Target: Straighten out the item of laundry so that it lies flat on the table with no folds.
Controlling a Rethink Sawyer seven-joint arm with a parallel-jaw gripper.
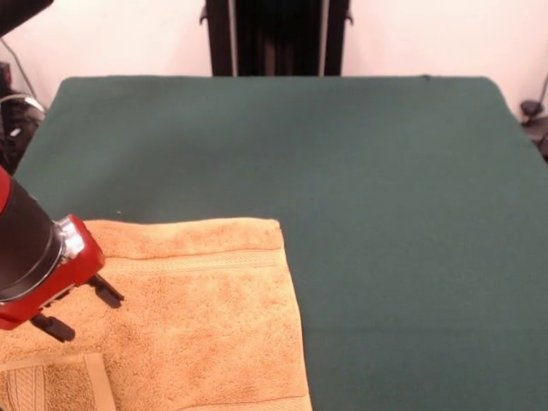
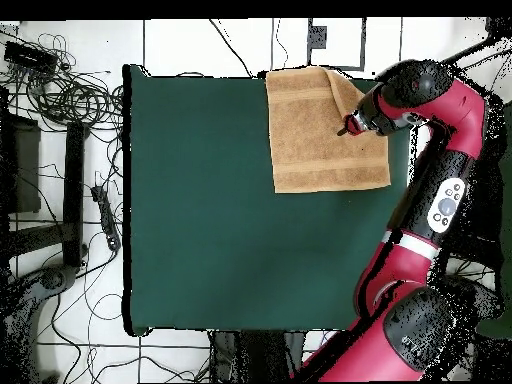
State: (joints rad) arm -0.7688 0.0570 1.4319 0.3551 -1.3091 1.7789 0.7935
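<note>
Nearest me, lower left of the front view: the small orange-tan terry-cloth towel (image 1: 197, 317) sits at the near-left corner of the large table covered in dark green cloth (image 1: 385, 188). One corner is folded back onto the towel at the bottom left of the frame, showing a flat woven band. The rest looks flat.

The red and black gripper (image 1: 79, 308) hangs over the towel's left part, two black fingers (image 1: 108, 291) spread with a clear gap, nothing between them. I can't tell if the tips touch the cloth.

My read: the step in hand is getting hold of that turned-over corner. To do it well I'd come down at the flap's free edge, pinch only the top layer, then drag outward toward the table corner, low and slow so the lower layer doesn't ride along. Risk: catching both layers, or pulling the towel off the edge, since it lies right at the table's rim.

In the overhead view the towel (image 2: 325, 130) is at the upper right of the table (image 2: 200, 220), gripper (image 2: 348, 127) over its right side.

Farther out: the rest of the table surface carries nothing that blocks the move. Black pedestal (image 1: 276, 38) at top centre of the front view. Cables (image 2: 60, 100) on the floor, left of the overhead view, well apart.
</note>
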